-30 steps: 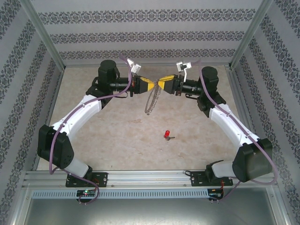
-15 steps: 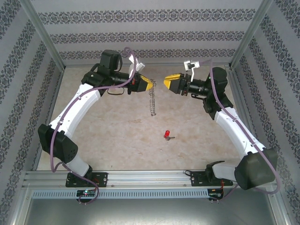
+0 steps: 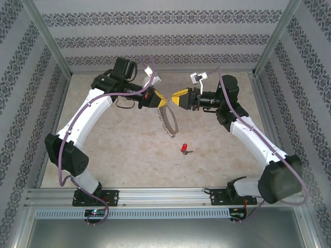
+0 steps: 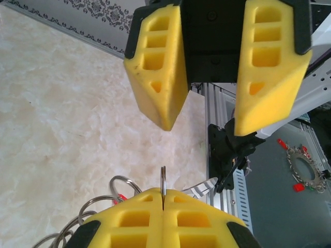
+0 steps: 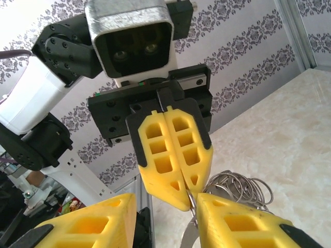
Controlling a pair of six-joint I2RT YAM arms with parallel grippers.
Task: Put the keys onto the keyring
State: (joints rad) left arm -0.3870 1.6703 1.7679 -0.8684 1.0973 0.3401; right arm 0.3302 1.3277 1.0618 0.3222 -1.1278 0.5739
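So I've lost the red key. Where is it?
Top view: the red key lies on the table, below-right of the keyring hanging from the left gripper.

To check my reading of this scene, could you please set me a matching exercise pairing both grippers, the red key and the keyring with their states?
Things:
1. left gripper
2. right gripper
3. red key
4. keyring

States:
A. lying on the table
B. open, holding nothing
C. dangling in the air
D. shut on a thin wire

Pairs: 1-D, 2-B, 3-A, 4-C
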